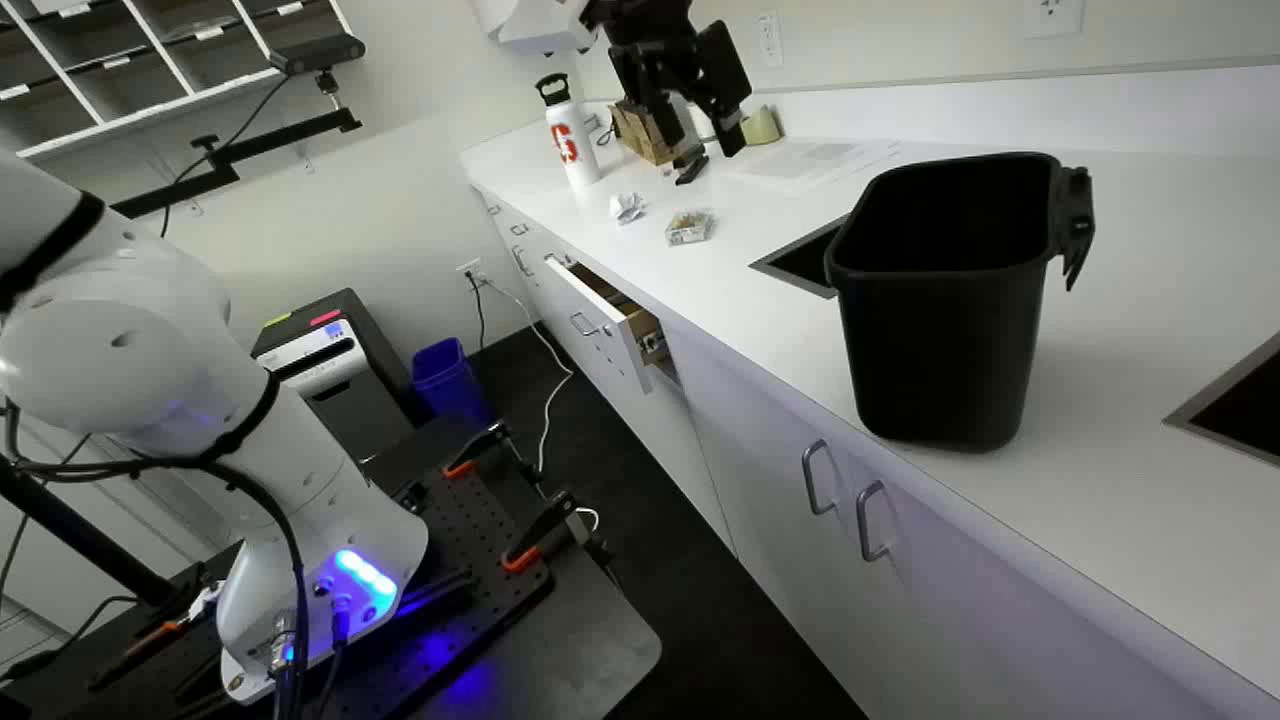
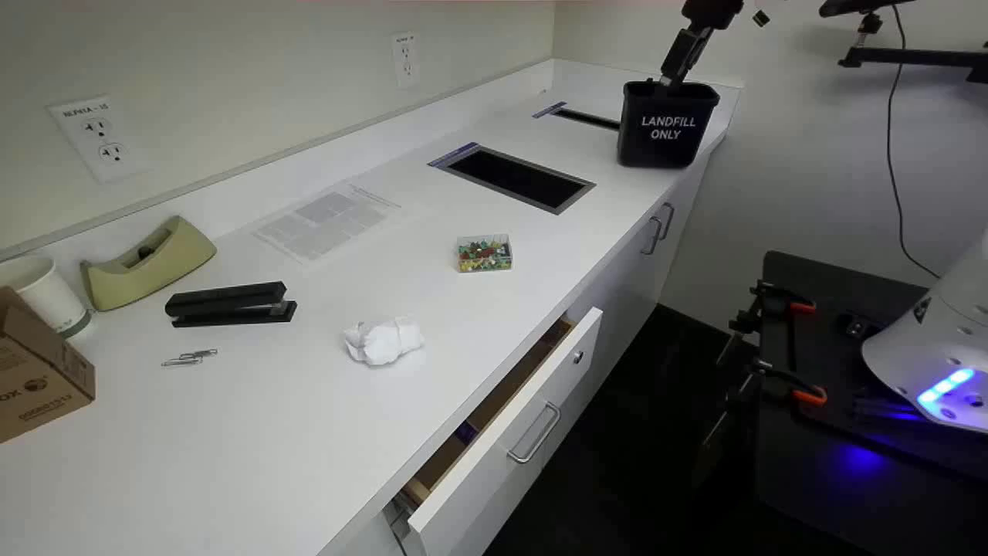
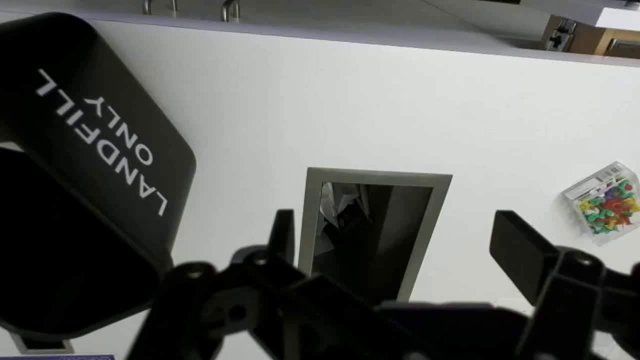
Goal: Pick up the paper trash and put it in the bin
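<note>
The paper trash is a crumpled white ball on the white counter, seen in both exterior views point(image 1: 627, 207) point(image 2: 384, 340). It is out of the wrist view. The bin is a tall black bucket standing upright on the counter in both exterior views point(image 1: 935, 350) point(image 2: 656, 143); its side reads "LANDFILL ONLY" in the wrist view point(image 3: 115, 145), at the left. My gripper point(image 3: 398, 240) is open with nothing between its fingers, above the counter and beside the bin. It also shows in both exterior views point(image 1: 704, 135) point(image 2: 681, 62).
A clear box of push pins point(image 2: 485, 253) lies between paper and bin. A stapler point(image 2: 231, 303), tape dispenser point(image 2: 150, 262), paper clips point(image 2: 189, 357) and cardboard box point(image 2: 42, 371) lie farther along. A framed counter opening point(image 3: 377, 177) is below me. A drawer point(image 2: 532, 432) stands open.
</note>
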Available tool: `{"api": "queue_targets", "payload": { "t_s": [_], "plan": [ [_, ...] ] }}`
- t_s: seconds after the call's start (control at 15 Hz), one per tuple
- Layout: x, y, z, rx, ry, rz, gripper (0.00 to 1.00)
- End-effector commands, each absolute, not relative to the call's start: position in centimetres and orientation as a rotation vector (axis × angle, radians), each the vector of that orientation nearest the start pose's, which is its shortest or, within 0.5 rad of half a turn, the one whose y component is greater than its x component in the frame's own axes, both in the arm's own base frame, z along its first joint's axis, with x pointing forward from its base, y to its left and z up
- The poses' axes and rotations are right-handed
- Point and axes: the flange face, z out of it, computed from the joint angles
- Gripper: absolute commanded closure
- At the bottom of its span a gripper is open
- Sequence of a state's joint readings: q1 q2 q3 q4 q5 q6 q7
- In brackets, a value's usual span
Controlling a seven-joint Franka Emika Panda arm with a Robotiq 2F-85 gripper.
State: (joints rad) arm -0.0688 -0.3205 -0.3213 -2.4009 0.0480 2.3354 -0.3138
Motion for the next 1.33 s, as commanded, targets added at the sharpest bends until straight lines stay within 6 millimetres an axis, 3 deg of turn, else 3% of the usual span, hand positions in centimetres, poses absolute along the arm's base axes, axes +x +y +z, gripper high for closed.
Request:
{"api": "queue_targets", "payload": {
  "t_s": [0.0,0.27,0.4,0.8,1.07,1.27],
  "plan": [
    [43.2,-18.2,45.5,-3.060,0.157,-0.415,0.00],
    [43.4,-17.7,45.4,-3.075,0.154,-0.411,0.00],
    [44.2,-14.9,45.2,-3.088,0.086,-0.410,0.00],
    [47.8,-2.0,43.5,-3.105,-0.304,-0.362,0.00],
    [50.3,7.0,41.1,-3.058,-0.619,-0.416,0.00],
    [52.1,12.4,38.8,-3.006,-0.797,-0.482,0.00]
  ]
}}
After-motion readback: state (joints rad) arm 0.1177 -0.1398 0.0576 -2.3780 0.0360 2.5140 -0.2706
